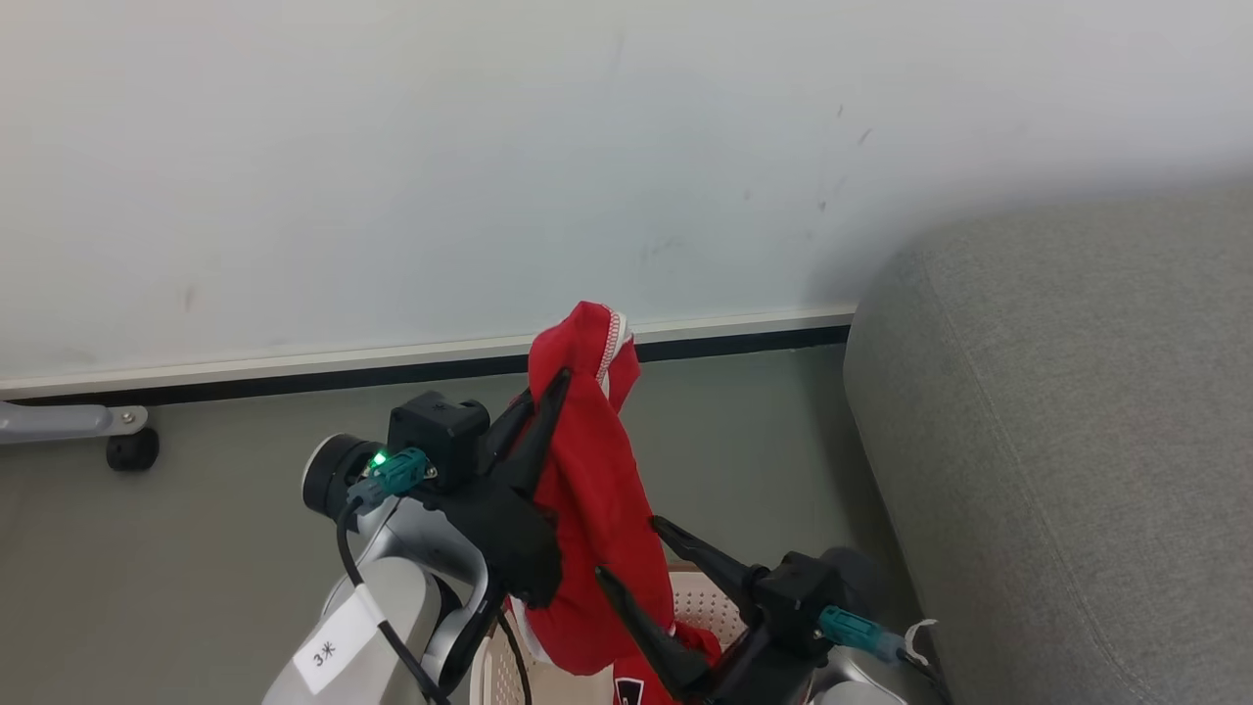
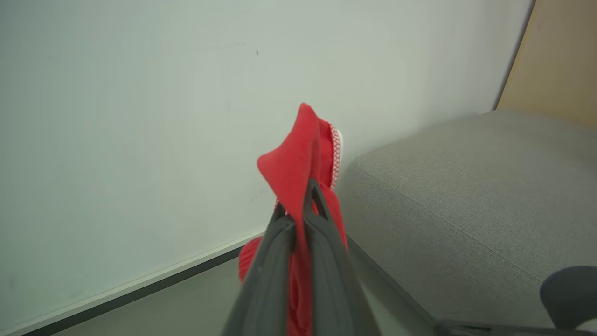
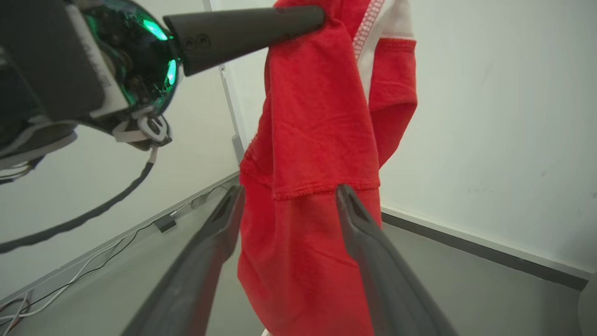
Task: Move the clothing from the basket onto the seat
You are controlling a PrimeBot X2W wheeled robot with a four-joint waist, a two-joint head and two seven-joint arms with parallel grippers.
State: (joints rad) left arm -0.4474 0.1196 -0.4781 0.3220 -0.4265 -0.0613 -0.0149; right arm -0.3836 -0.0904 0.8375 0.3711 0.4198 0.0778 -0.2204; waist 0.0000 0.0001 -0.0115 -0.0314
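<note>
**Hand over, then carry across**

I'd close the right gripper on the bright red, white-trimmed sports garment, bound for the grey woven sofa, clear of the cream perforated basket, then let go with the left gripper. Its fingers pinch the cloth's top fold. The right gripper stands spread wide, gripping nothing.

My head camera looks forward and down from above at the floor, the wall and the seat at right. My left wrist camera sights along the left gripper toward that wall and seat. My right wrist camera also faces the wall, very near the garment, which all three views share.
</note>
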